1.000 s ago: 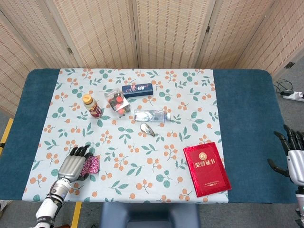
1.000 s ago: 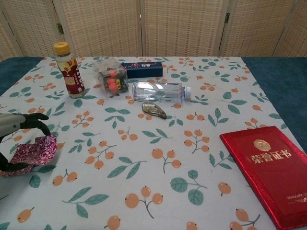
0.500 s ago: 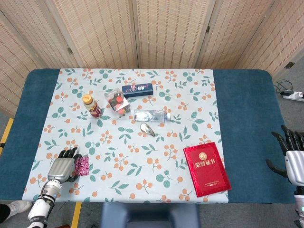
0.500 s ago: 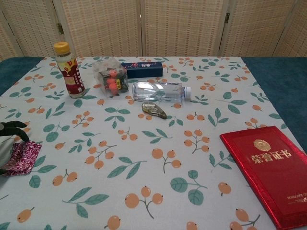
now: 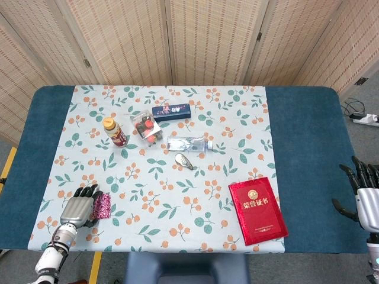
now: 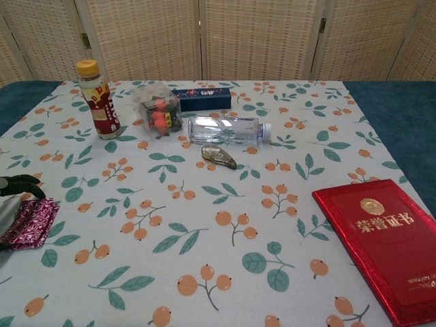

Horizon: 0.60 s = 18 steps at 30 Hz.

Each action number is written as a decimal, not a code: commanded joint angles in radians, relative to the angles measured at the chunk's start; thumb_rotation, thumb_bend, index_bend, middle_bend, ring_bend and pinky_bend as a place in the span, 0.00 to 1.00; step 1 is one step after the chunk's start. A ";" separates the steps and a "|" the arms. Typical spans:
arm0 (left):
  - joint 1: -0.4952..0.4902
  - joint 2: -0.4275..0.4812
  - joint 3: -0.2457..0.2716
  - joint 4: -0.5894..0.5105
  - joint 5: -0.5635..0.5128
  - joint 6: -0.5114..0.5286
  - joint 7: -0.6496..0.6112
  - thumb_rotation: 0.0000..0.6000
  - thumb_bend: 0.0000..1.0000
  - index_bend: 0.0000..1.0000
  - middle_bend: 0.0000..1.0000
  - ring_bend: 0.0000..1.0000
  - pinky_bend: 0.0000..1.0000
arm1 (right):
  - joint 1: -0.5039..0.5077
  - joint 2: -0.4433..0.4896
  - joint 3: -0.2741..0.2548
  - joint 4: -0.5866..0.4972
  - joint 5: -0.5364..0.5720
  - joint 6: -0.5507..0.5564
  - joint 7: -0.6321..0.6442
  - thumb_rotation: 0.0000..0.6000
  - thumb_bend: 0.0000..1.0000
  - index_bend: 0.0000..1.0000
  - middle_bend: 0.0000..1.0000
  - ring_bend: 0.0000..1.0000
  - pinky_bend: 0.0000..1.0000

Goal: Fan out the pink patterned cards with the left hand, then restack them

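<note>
The pink patterned cards (image 5: 103, 205) lie as a compact stack on the floral cloth near the front left corner, and show in the chest view at the left edge (image 6: 29, 223). My left hand (image 5: 77, 207) holds the stack from its left side, dark fingers curled over the top edge (image 6: 19, 185). Most of that hand is cut off in the chest view. My right hand (image 5: 366, 198) hangs beyond the table's right edge, fingers spread, holding nothing.
A red certificate booklet (image 5: 257, 210) lies front right. Mid-table are a clear water bottle (image 5: 189, 143), a small correction-tape dispenser (image 5: 183, 160), a clear box of snacks (image 5: 145, 126), a blue box (image 5: 171, 111) and an orange-capped drink bottle (image 5: 115, 131).
The fanned cards have closed into a tight stack, and my left hand has drawn back left and toward the table's front edge with them. The right hand has barely moved.
</note>
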 commanded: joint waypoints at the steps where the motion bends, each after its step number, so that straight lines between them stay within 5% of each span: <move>1: 0.001 -0.001 0.000 0.000 0.000 -0.001 0.001 1.00 0.35 0.17 0.00 0.00 0.00 | 0.001 0.001 -0.001 0.000 0.001 -0.004 0.000 1.00 0.27 0.14 0.00 0.00 0.00; 12: 0.002 0.018 -0.008 -0.019 0.018 -0.019 -0.030 1.00 0.35 0.08 0.00 0.00 0.00 | 0.001 0.002 0.000 -0.002 0.001 -0.004 -0.002 1.00 0.27 0.14 0.00 0.00 0.00; 18: 0.059 0.066 -0.079 -0.039 0.102 0.094 -0.202 1.00 0.35 0.09 0.00 0.00 0.00 | 0.001 0.021 -0.002 -0.016 -0.003 -0.007 -0.004 1.00 0.27 0.14 0.00 0.00 0.00</move>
